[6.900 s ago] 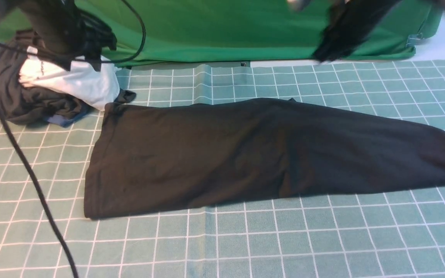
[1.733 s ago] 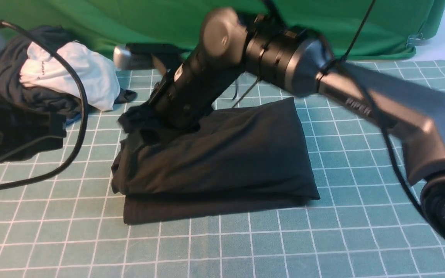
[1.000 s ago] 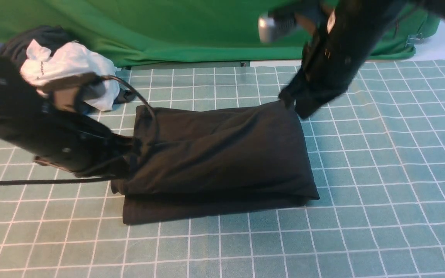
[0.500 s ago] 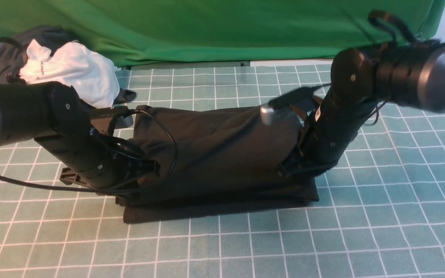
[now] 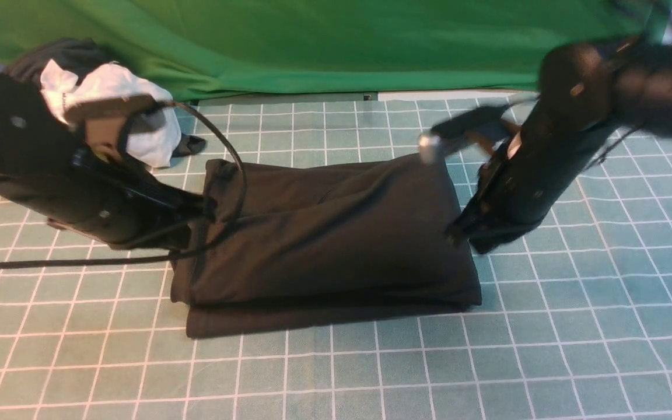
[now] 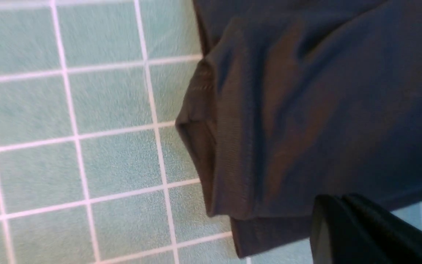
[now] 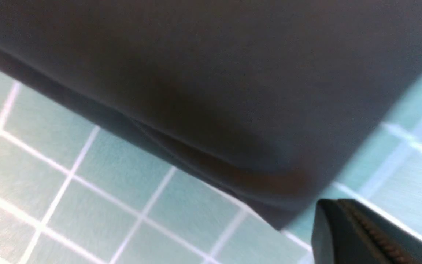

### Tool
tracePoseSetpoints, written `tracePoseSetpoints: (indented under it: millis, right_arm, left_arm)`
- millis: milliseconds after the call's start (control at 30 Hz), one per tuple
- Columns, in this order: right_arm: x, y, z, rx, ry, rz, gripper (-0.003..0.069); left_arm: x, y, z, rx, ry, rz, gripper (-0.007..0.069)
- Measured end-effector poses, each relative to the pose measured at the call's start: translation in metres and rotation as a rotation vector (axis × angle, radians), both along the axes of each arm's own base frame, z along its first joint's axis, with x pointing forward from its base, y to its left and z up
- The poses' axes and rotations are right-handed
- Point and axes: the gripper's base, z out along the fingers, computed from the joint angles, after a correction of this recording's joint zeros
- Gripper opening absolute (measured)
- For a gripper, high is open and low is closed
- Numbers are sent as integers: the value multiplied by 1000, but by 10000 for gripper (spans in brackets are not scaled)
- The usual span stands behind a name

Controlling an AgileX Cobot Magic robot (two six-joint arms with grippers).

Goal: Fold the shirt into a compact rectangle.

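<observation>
I see the shirt [image 5: 324,233] folded into a rectangle at frame centre, left gripper [image 5: 193,224] and right gripper [image 5: 467,233] at its edges, both jaws shut.

Since the earlier frames we have doubled the shirt [image 5: 324,233] from a long strip into a stacked rectangle at frame centre, and the right gripper [image 5: 476,236] is now at its right edge.

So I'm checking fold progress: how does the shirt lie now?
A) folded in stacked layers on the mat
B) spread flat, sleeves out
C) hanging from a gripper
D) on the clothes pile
A: the shirt lies as a layered bundle on the mat, its bottom layer showing along the near edge.
</observation>
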Motion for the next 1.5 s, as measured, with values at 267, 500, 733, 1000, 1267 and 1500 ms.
tracePoseSetpoints:
  millis: [267,500,733,1000,1267,1500]
  right_arm:
    - [-76,-52,137,153,-455,-30,-5]
    - [-155,-92,171,285,-778,-62,-4]
    - [-245,-135,165,468,-1196,-87,-4]
    - [-298,-159,150,563,-1461,-87,-4]
    - [-317,-168,149,593,-1532,-91,1]
    - [-316,-168,148,593,-1524,-92,44]
  left_arm:
    - [-68,9,82,-36,-252,-22,11]
    - [-127,18,124,-62,-446,-32,11]
    - [-202,29,126,-92,-628,-30,11]
    - [-239,35,93,-126,-718,-2,11]
    - [-238,36,73,-160,-789,30,11]
    - [-231,36,78,-201,-919,51,11]
